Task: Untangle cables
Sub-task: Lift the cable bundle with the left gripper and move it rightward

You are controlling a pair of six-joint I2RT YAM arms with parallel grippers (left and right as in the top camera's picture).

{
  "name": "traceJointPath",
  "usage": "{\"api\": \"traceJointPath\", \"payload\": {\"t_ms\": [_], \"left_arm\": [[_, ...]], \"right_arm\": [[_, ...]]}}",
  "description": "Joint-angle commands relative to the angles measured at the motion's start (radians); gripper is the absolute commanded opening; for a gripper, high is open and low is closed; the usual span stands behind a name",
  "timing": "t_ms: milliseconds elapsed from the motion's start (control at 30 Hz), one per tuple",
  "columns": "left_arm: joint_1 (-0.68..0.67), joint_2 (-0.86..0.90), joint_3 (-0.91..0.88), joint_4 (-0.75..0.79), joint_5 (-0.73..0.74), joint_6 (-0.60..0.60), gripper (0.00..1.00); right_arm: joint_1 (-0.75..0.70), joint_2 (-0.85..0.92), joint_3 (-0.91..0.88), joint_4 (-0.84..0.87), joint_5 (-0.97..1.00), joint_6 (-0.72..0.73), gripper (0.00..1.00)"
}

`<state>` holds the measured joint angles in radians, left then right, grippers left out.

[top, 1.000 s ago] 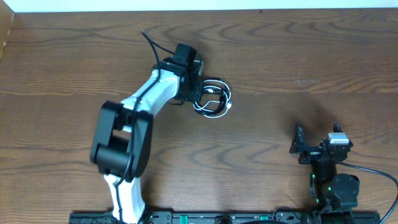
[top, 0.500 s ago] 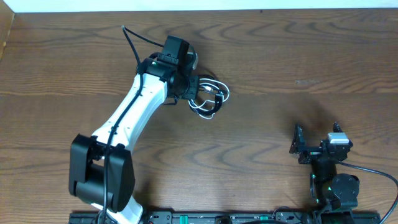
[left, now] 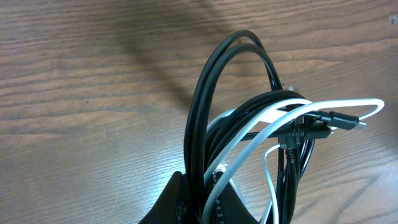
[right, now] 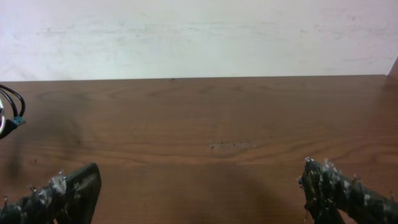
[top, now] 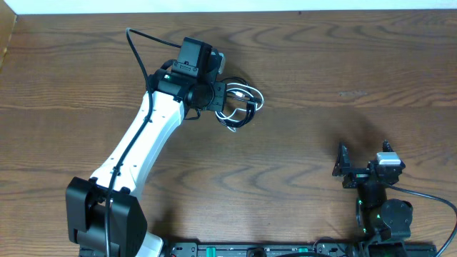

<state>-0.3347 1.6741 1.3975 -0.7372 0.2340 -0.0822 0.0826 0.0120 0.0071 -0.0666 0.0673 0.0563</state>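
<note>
The cables, one black [left: 205, 106] and one white [left: 339, 104], hang as a looped tangle with small plug ends crossing at the right. My left gripper [left: 205, 202] is shut on strands of both at the bottom of the left wrist view. Seen from overhead, the left gripper [top: 218, 96] holds the cable bundle [top: 241, 104] over the far middle of the table. My right gripper [top: 342, 166] stands open near the front right, with nothing between its fingers [right: 69, 186]. A bit of the black cable [right: 9, 107] shows at the left edge of the right wrist view.
The wooden table [top: 321, 71] ends at a white wall along the far side. A light wooden edge [top: 6, 36] stands at the far left corner. A black rail [top: 250, 250] with the arm bases runs along the front edge.
My left arm has swung left and lifted higher, carrying the cable bundle a little left and toward the far side. The right arm has not moved.
</note>
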Motion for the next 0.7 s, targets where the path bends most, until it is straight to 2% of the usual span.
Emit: {"api": "traceJointPath", "payload": {"t_ms": [0,533,600,667], "left_arm": [[0.003,-0.006,0.007,-0.010,0.014,-0.010,0.07],[0.003,-0.006,0.007,-0.100,0.334,-0.032,0.07],[0.003,-0.006,0.007,-0.068,0.458,-0.032,0.07],[0.003,-0.006,0.007,-0.028,0.566,-0.032,0.07]], "right_arm": [[0.004,-0.005,-0.002,-0.003,0.002,-0.002,0.99],[0.004,-0.005,-0.002,-0.003,0.000,0.000,0.99],[0.004,-0.005,-0.002,-0.006,-0.042,0.003,0.99],[0.004,-0.005,-0.002,-0.005,-0.097,0.101,0.99]]}}
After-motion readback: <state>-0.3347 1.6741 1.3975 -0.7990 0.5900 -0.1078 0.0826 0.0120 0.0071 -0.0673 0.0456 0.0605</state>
